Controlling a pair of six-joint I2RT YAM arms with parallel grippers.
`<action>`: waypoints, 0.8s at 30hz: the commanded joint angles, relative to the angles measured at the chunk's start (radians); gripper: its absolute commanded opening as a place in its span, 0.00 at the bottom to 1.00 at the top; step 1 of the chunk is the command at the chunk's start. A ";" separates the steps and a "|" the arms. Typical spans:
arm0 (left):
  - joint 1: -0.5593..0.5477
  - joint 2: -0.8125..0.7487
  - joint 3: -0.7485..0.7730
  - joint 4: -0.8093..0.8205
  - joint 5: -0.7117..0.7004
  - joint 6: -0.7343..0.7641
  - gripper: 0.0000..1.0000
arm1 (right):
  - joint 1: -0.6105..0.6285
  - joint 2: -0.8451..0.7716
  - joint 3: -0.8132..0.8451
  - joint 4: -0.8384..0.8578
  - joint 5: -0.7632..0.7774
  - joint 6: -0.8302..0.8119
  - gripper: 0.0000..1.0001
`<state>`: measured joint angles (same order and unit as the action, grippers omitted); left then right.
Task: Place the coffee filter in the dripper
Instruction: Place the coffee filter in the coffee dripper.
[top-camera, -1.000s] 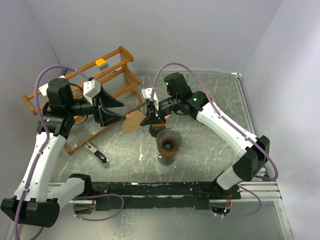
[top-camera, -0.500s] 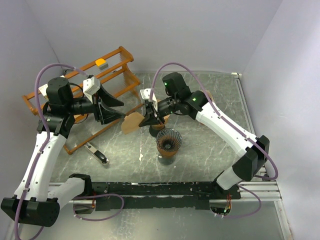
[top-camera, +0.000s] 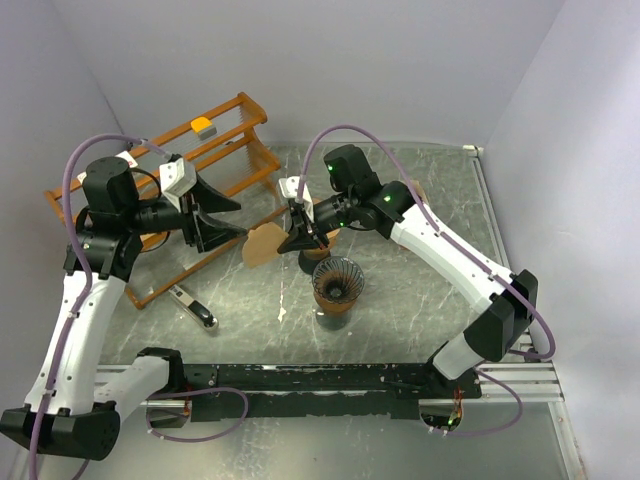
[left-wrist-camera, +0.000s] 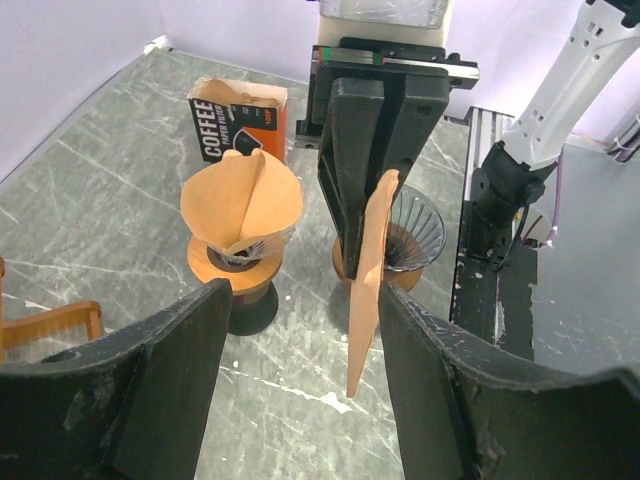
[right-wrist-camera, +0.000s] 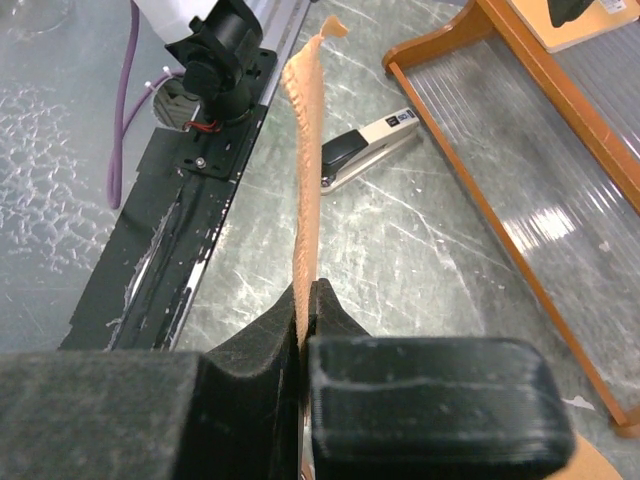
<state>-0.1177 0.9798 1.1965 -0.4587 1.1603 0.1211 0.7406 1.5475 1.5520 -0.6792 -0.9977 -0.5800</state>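
A flat brown coffee filter (top-camera: 264, 244) hangs edge-on in the air, pinched in my shut right gripper (top-camera: 298, 238). The right wrist view shows the filter (right-wrist-camera: 306, 170) rising from between that gripper's closed jaws (right-wrist-camera: 307, 292). The dripper (top-camera: 337, 281), dark ribbed glass on a wooden base, stands empty just right of and below the filter. My left gripper (top-camera: 243, 220) is open and faces the filter from the left. In the left wrist view the filter's lower tip (left-wrist-camera: 362, 330) hangs between my left gripper's spread jaws (left-wrist-camera: 305, 300), nearer the right finger (left-wrist-camera: 470, 390), with the dripper (left-wrist-camera: 412, 228) behind.
A second wooden stand holding an opened filter (left-wrist-camera: 240, 212) stands left of the dripper, with an orange coffee filter box (left-wrist-camera: 238, 120) behind it. A wooden rack (top-camera: 225, 165) fills the back left. A stapler (top-camera: 195, 307) lies in front of it.
My left arm has drawn back slightly to the left, its jaws still open. My right gripper stayed put with the filter.
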 joint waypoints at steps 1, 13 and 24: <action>0.013 -0.011 0.017 -0.017 0.058 0.013 0.72 | 0.006 0.014 0.031 -0.005 -0.008 0.013 0.00; 0.013 -0.001 -0.021 0.023 0.046 -0.017 0.68 | 0.028 0.040 0.067 -0.018 0.001 0.007 0.00; 0.013 0.003 -0.038 0.051 0.047 -0.043 0.67 | 0.028 0.029 0.051 -0.024 0.002 -0.017 0.00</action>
<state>-0.1135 0.9848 1.1702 -0.4385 1.1965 0.0952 0.7631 1.5852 1.5913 -0.6956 -0.9955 -0.5846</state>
